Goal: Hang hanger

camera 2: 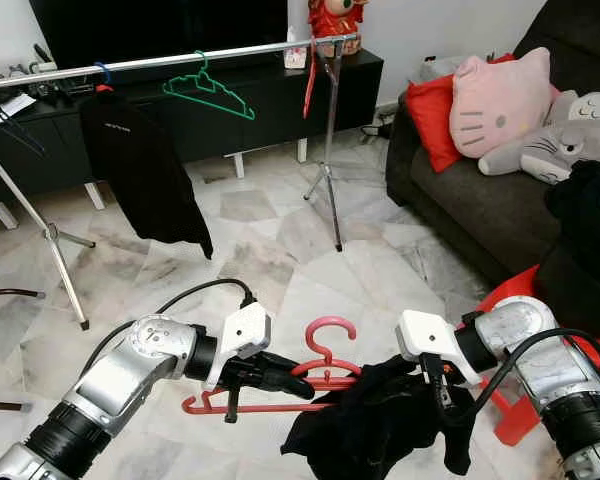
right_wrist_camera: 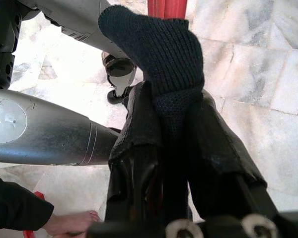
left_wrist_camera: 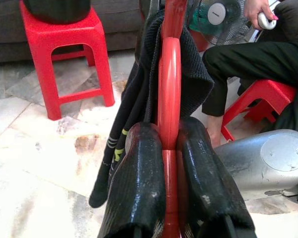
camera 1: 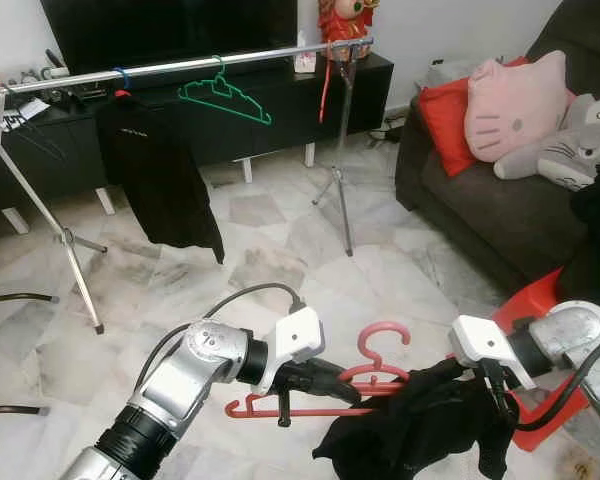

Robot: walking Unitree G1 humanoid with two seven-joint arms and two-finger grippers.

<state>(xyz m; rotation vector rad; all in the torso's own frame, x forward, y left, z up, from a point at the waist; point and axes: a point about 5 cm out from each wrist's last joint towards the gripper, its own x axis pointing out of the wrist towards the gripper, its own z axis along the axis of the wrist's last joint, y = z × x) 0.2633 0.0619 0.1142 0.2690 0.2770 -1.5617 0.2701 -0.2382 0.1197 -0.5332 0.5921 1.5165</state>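
Low in the frame, the left gripper [camera 1: 315, 385] is clamped on the bar of the red hanger [camera 1: 380, 352], holding it level with its hook up, apparently so the garment can be worked onto it. The right gripper [camera 1: 492, 395], at lower right, is pinched shut on the black garment [camera 1: 410, 430], which drapes over the hanger's right end. The rail [camera 1: 180, 66] runs across the top, well apart, already carrying a green hanger [camera 1: 225, 97] and a black shirt [camera 1: 160, 180] at upper left, with free space between them for this one.

rail [camera 1: 180, 66] behind, sofa [camera 1: 480, 200] right
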